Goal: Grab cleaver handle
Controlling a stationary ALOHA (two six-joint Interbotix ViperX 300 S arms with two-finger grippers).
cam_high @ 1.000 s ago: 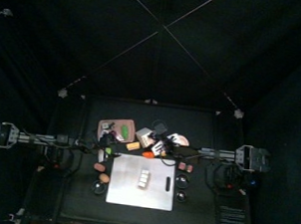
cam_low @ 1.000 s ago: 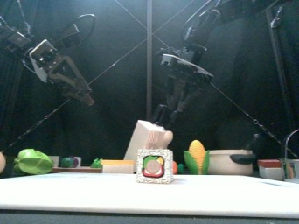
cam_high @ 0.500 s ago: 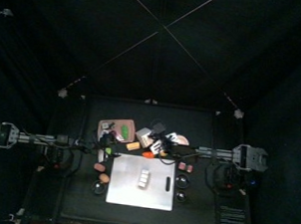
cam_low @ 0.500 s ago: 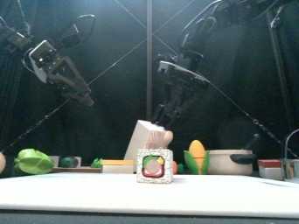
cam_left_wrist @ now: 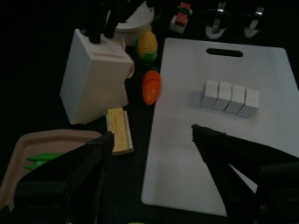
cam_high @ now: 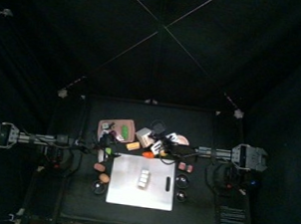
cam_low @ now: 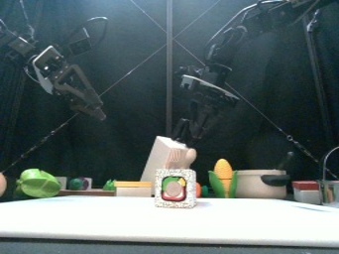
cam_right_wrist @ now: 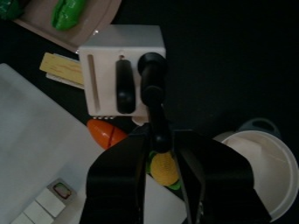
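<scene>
Black curtains close in a small black table (cam_low: 169, 216). At the centre of the front view stands a pale knife block (cam_low: 167, 162), with a dark cleaver handle (cam_right_wrist: 151, 77) sticking up from its top. In the right wrist view that handle sits at the frame's middle, beside a second dark handle (cam_right_wrist: 125, 86) in the same block.

The right claw (cam_right_wrist: 159, 138) hangs just above the block, right of centre in the front view. Its two jaws stand narrow, one on each side of the cleaver handle. Whether they press it I cannot tell.

The left claw (cam_left_wrist: 152, 149) hovers high in the upper left of the front view, well apart from the block. Its jaws are spread wide with nothing between them.

A white cutting board (cam_left_wrist: 222, 105) lies on the table, carrying a row of small white cubes (cam_left_wrist: 229, 96). Near the block are a carrot (cam_left_wrist: 153, 84), an ear of corn (cam_low: 224, 177), a white pot (cam_right_wrist: 271, 171) and a tan tray (cam_left_wrist: 35, 157) with green vegetables.
</scene>
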